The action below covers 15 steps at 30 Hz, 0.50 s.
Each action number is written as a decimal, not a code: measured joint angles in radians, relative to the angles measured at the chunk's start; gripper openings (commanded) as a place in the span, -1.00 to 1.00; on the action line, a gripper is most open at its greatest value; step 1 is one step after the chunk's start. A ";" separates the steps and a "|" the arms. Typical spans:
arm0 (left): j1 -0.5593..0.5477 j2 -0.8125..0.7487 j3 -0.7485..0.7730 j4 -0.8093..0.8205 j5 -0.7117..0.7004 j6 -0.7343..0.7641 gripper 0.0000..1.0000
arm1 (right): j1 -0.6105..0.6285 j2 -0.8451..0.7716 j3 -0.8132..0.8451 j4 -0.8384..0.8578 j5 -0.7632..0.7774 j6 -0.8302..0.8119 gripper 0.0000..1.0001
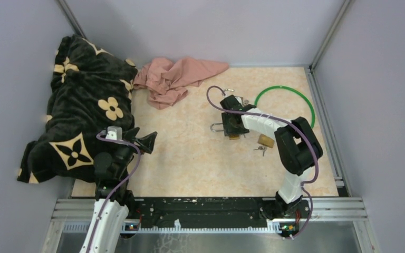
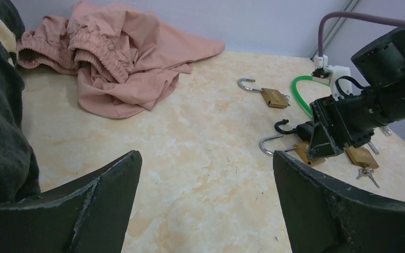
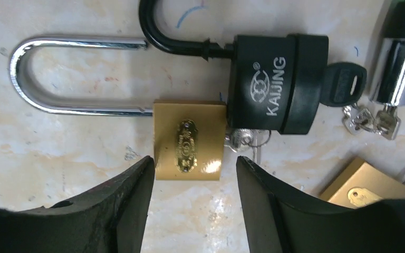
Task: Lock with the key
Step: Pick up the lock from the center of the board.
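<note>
Right hand (image 3: 194, 163) spread over brass padlock (image 3: 189, 141), contact unclear

A blanket (image 1: 84, 110) lies along the left edge of the worktop (image 1: 190, 158), hanging over it. A garment (image 1: 174, 79) lies at the far edge, just right of the blanket. A hoop (image 1: 282, 86) lies near the far right corner. Right of centre lies a padlock (image 3: 189, 147). A second padlock (image 3: 277, 84), with a key (image 3: 343, 84) in it, touches its far side. A third padlock (image 1: 266, 140) lies nearer and further right, with loose keys (image 1: 262, 151) just before it.
</note>
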<state>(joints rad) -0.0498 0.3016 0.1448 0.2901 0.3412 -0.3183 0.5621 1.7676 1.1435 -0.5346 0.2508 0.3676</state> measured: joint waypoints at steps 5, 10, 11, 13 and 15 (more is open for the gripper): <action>0.000 0.000 -0.003 0.003 0.004 -0.001 0.97 | 0.000 0.051 0.044 -0.005 -0.003 -0.006 0.12; 0.000 0.002 -0.005 0.003 0.005 -0.001 0.97 | 0.001 0.082 0.064 -0.021 -0.016 -0.009 0.13; 0.000 0.003 -0.005 0.003 0.005 -0.001 0.97 | 0.001 0.084 0.067 -0.026 -0.017 -0.009 0.12; 0.000 0.006 -0.005 0.005 0.006 -0.001 0.97 | 0.001 0.086 0.069 -0.028 -0.017 -0.009 0.08; 0.000 0.010 -0.008 0.009 0.007 -0.002 0.97 | 0.001 0.087 0.070 -0.030 -0.016 -0.012 0.08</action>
<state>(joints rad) -0.0498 0.3111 0.1368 0.2989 0.3485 -0.3199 0.5632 1.8549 1.2137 -0.5648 0.2348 0.3553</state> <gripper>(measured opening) 0.987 0.545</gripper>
